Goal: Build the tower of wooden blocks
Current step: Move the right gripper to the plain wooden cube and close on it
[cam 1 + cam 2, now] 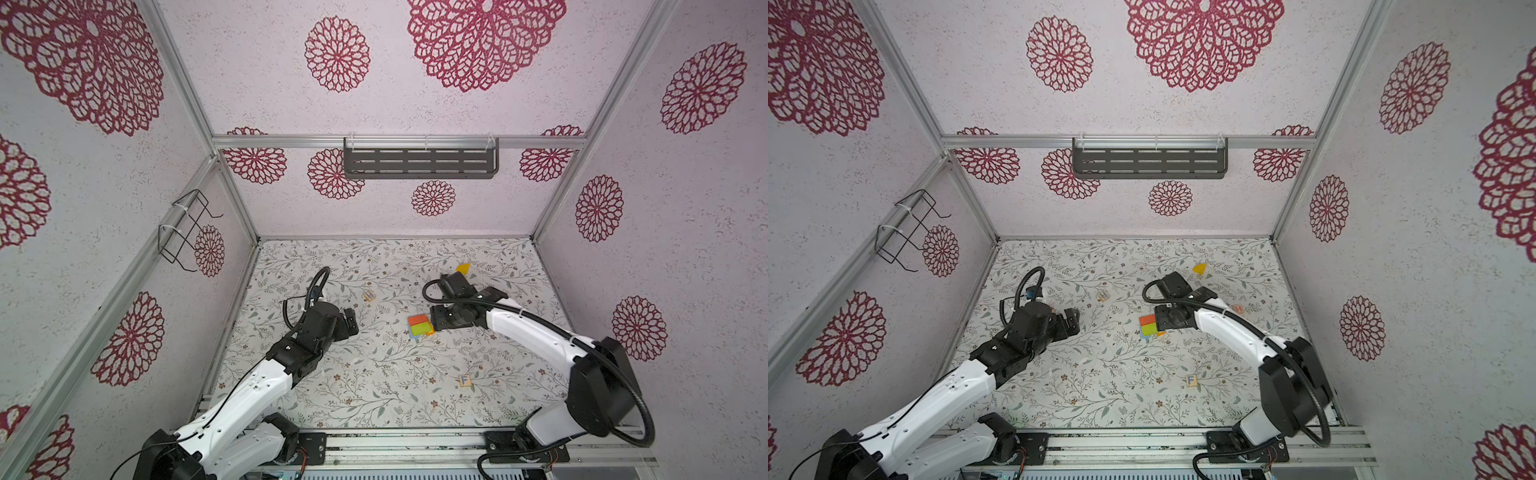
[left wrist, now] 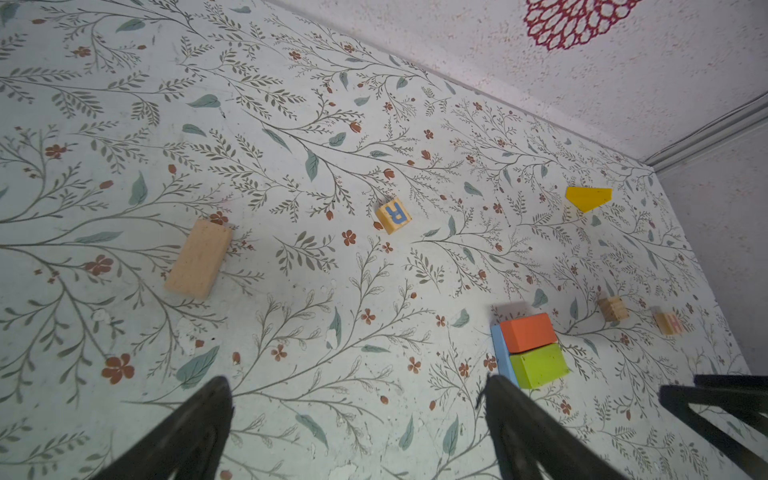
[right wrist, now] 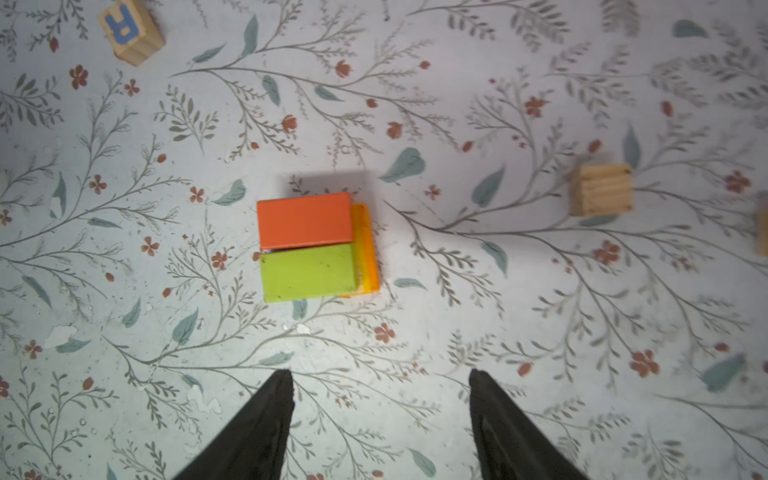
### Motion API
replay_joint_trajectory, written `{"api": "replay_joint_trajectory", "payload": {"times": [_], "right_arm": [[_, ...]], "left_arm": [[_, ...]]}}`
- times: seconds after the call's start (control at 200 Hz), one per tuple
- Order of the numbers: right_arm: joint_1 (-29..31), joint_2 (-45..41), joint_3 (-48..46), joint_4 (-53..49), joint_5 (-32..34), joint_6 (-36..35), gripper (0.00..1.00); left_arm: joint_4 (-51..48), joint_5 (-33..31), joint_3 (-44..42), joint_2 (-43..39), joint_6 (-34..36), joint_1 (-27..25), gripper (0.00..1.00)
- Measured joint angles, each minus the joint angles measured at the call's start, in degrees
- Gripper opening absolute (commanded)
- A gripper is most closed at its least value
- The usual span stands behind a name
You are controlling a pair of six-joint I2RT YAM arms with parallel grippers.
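Note:
The wood block tower [image 1: 420, 325] [image 1: 1151, 325] stands mid-table: a red-orange block [image 3: 305, 220] and a lime-green block [image 3: 308, 272] lie side by side on a flat orange piece [image 3: 368, 249], with a flat blue piece [image 2: 502, 353] beneath. My right gripper [image 3: 380, 374] hovers just right of the stack [image 1: 436, 322], open and empty. My left gripper [image 2: 357, 386] [image 1: 353, 322] waits to the left of the stack, wide open with only table between its fingers. Loose wood blocks lie scattered around.
A long tan block [image 2: 198, 257] lies near the left gripper. An R cube [image 1: 369, 296] [image 3: 129, 31], a yellow wedge [image 1: 462, 268] [image 2: 588, 197], a ridged tan cube [image 3: 601, 189] and an H cube [image 1: 1238, 308] lie farther back. An F cube [image 1: 465, 380] sits front right.

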Motion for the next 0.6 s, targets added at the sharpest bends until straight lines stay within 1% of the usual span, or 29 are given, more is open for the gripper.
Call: {"api": "replay_joint_trajectory", "payload": {"times": [0.12, 0.26, 0.365, 0.44, 0.6], "right_arm": [[-4.7, -6.0, -6.1, 0.0, -0.4, 0.0, 0.69], [-10.5, -6.3, -9.8, 0.4, -1.2, -0.3, 0.69], [-14.0, -4.2, -10.1, 1.6, -1.6, -1.2, 0.67], [-16.2, -1.2, -9.0, 2.4, -1.9, -2.6, 0.66], [-18.4, 6.1, -4.5, 4.3, -2.2, -5.6, 0.65]], "left_arm": [[-1.4, 0.6, 1.7, 2.0, 0.0, -1.1, 0.97], [-2.4, 1.2, 4.5, 6.9, 0.3, -1.1, 0.97], [-2.1, 2.4, 8.0, 13.1, 1.2, -0.7, 0.97], [-2.0, 2.7, 11.2, 18.0, 1.9, -0.4, 0.97], [0.6, 3.4, 16.1, 26.0, 3.1, 0.2, 0.97]]}}
